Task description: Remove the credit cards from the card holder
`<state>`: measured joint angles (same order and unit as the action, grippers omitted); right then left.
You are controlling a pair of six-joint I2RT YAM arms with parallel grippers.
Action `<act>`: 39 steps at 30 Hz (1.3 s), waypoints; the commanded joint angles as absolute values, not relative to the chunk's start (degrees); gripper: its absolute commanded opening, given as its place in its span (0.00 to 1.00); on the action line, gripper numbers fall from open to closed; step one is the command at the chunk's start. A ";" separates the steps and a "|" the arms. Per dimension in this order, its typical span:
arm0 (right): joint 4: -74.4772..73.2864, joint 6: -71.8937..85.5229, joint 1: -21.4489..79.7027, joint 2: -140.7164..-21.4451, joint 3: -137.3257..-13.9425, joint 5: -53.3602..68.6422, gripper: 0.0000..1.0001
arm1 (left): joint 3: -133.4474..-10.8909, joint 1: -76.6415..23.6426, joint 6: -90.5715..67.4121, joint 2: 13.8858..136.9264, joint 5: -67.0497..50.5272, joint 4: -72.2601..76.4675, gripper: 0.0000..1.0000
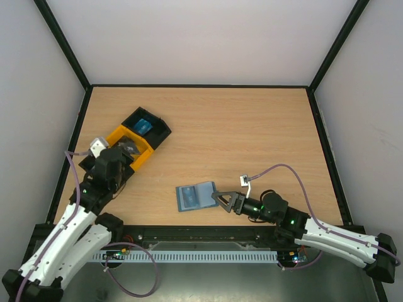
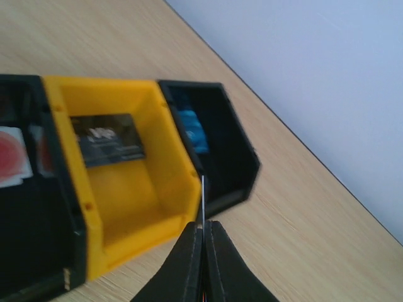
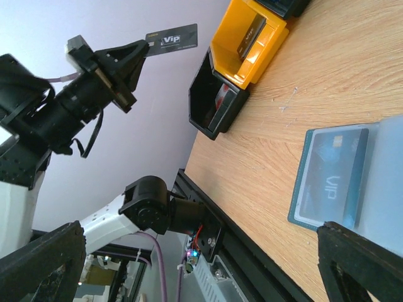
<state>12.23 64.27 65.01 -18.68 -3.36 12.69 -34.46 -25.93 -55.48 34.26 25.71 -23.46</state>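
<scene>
The blue-grey card holder (image 1: 195, 196) lies open on the table near the front edge. In the right wrist view a dark card marked VIP (image 3: 334, 173) sits in its slot (image 3: 301, 189). My right gripper (image 1: 223, 200) hovers just right of the holder, open and empty, its fingers (image 3: 44, 264) spread wide. My left gripper (image 2: 203, 223) hovers over the trays, shut on a thin dark grey credit card (image 3: 171, 39), seen edge-on (image 2: 203, 195) from its own wrist. A white card with red marks (image 2: 12, 154) lies in a black tray.
A row of trays stands at the left: a black one (image 1: 146, 126) holding a blue object (image 2: 192, 129), a yellow one (image 2: 132, 207) holding a dark card (image 2: 108, 139), and another black one (image 3: 208, 100). Black frame rails edge the table.
</scene>
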 commanded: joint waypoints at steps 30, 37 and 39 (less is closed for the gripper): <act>4.42 60.87 65.31 -19.18 -10.56 8.09 0.98 | -34.10 -6.94 -53.20 69.01 32.65 7.22 0.03; 2.83 60.14 65.32 -19.22 -11.43 7.56 0.98 | -34.64 -6.66 -52.00 73.07 32.54 11.21 0.03; 2.50 60.25 65.30 -19.06 -11.47 7.56 0.98 | -35.00 -6.59 -51.33 74.33 32.63 12.28 0.03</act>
<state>4.12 61.28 65.01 -19.46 -9.72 8.75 -33.06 -7.05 -53.25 72.25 31.31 7.99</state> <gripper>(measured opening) 0.978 0.028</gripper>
